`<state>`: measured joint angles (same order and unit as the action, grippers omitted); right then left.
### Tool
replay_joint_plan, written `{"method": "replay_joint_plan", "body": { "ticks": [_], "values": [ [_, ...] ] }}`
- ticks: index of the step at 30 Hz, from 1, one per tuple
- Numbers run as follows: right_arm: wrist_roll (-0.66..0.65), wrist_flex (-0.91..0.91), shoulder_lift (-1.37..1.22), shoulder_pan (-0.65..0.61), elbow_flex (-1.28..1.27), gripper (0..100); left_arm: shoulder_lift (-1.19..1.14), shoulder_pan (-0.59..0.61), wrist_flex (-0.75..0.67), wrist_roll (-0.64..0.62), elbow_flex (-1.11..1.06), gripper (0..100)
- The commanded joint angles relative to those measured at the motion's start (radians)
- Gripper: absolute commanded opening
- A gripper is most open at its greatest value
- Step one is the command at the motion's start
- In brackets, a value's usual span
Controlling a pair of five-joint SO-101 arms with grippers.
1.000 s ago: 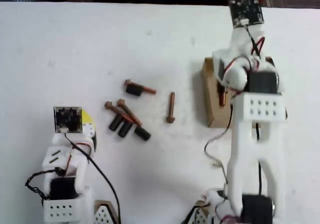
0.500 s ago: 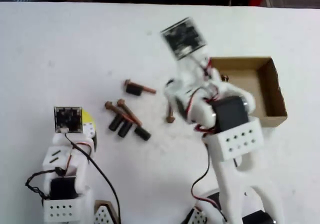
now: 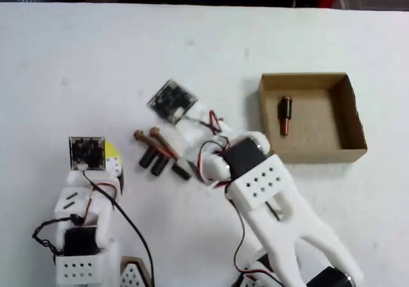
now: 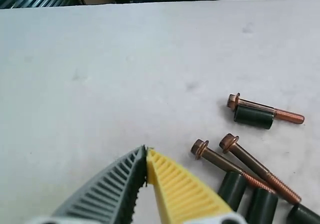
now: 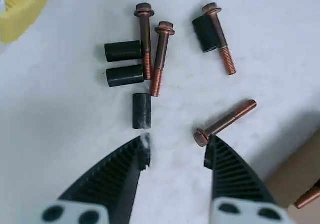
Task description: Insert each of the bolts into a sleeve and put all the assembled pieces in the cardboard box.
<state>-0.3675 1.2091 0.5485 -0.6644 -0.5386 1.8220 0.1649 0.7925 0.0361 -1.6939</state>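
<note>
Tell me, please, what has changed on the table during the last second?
The right arm let go of the assembled piece, which now lies in the cardboard box, and swung left across the table. The right tool is open, well above the table, between the single bolt and a loose sleeve. The left tool, shut, and the loose sleeves stayed where they were.
</note>
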Motion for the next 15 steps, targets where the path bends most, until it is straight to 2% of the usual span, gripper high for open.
{"method": "replay_joint_plan", "body": {
  "ticks": [1,7,15],
  "values": [
    [-0.074,-0.088,0.021,-0.007,-0.054,16.2,0.005,-0.001,-0.014,0.009,0.000,2],
    [-0.114,-0.216,0.001,-0.007,-0.167,16.2,0.005,0.031,-0.014,0.009,0.000,2],
    [-0.112,-0.329,-0.265,-0.007,-0.120,16.2,0.005,0.035,0.002,0.009,0.000,2]
  ]
}}
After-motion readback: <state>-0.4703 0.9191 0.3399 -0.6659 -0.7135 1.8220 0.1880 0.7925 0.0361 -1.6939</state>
